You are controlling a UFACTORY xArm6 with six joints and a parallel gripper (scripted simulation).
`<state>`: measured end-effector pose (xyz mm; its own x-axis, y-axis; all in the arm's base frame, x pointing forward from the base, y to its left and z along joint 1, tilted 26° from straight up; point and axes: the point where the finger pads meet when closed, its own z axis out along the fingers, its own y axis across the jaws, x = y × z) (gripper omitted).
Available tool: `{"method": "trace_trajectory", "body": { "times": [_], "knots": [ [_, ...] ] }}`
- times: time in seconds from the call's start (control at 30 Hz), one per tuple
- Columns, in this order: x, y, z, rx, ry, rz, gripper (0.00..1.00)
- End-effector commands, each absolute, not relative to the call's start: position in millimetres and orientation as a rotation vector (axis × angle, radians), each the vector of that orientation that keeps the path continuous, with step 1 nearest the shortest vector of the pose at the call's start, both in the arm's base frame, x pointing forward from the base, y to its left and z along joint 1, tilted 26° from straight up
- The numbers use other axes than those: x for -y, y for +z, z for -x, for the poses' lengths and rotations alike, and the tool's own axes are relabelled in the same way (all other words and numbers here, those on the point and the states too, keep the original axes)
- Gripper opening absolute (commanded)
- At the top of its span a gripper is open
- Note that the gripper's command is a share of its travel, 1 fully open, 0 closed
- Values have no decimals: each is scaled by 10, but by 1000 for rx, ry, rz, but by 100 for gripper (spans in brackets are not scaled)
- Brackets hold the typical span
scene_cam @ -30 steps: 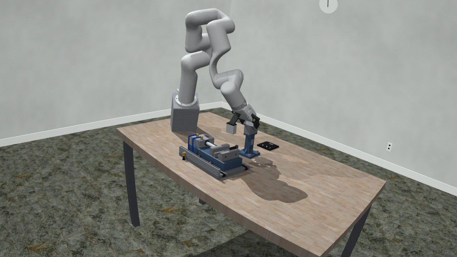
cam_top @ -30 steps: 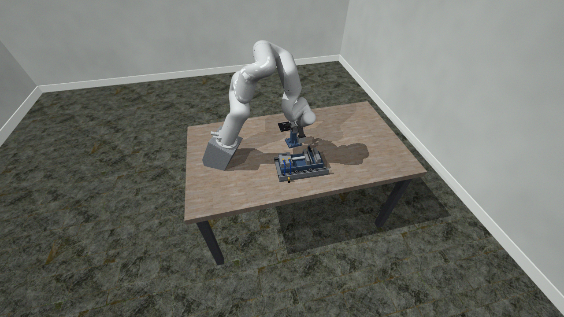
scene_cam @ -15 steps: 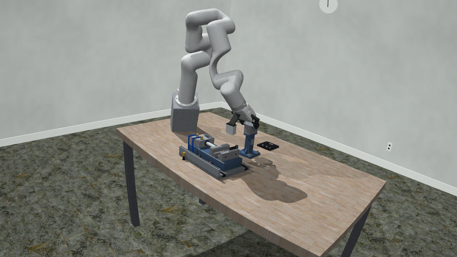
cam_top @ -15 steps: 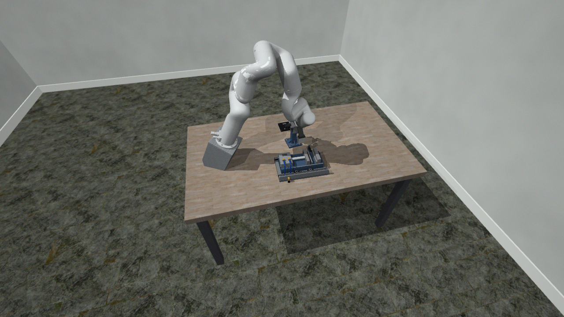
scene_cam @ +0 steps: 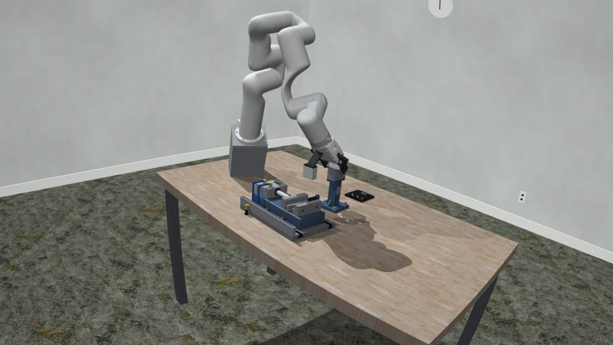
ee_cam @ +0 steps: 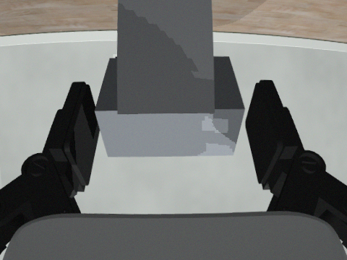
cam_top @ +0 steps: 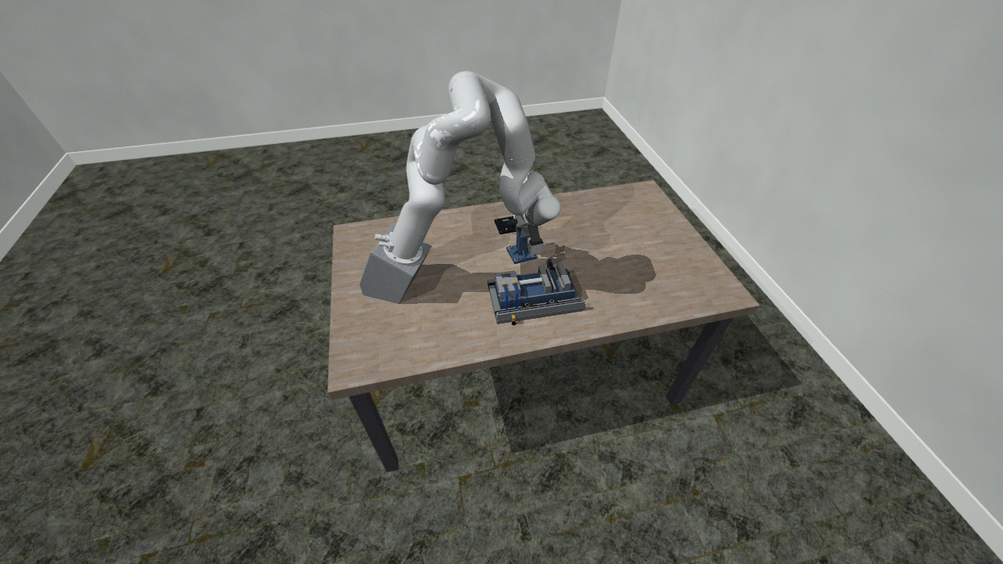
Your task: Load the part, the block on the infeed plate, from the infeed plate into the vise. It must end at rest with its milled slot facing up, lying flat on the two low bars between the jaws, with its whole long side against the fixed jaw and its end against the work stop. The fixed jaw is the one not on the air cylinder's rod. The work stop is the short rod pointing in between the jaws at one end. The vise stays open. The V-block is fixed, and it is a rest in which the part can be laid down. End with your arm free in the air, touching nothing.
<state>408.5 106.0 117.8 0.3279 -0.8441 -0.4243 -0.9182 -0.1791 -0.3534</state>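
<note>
Top view: the arm reaches from its grey pedestal [cam_top: 378, 280] over the wooden table [cam_top: 448, 336] to the blue V-block [cam_top: 521, 250], which stands just beyond the vise [cam_top: 536, 291]. The black infeed plate [cam_top: 505, 225] lies on the far side of the V-block, with no block on it.

Exterior view: the gripper [scene_cam: 326, 165] hangs tilted at the head of the V-block. The grey part [scene_cam: 310, 172] shows at the gripper's left side, above the table and well apart from the vise jaws.

Wrist view: the fingers stand released, spread wide to either side of the part [ee_cam: 166, 101], gripping nothing. The part rests on the V-block with its end toward the camera; small gaps separate it from both pads.
</note>
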Motion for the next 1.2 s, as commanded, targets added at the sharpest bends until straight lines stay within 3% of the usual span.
{"method": "trace_trajectory", "body": {
  "times": [0.0,1.17],
  "knots": [
    [-1063,1189,-4093,-1545,170,2052,89],
    [-1080,1195,-4086,-1653,-19,2117,89]
  ]
}}
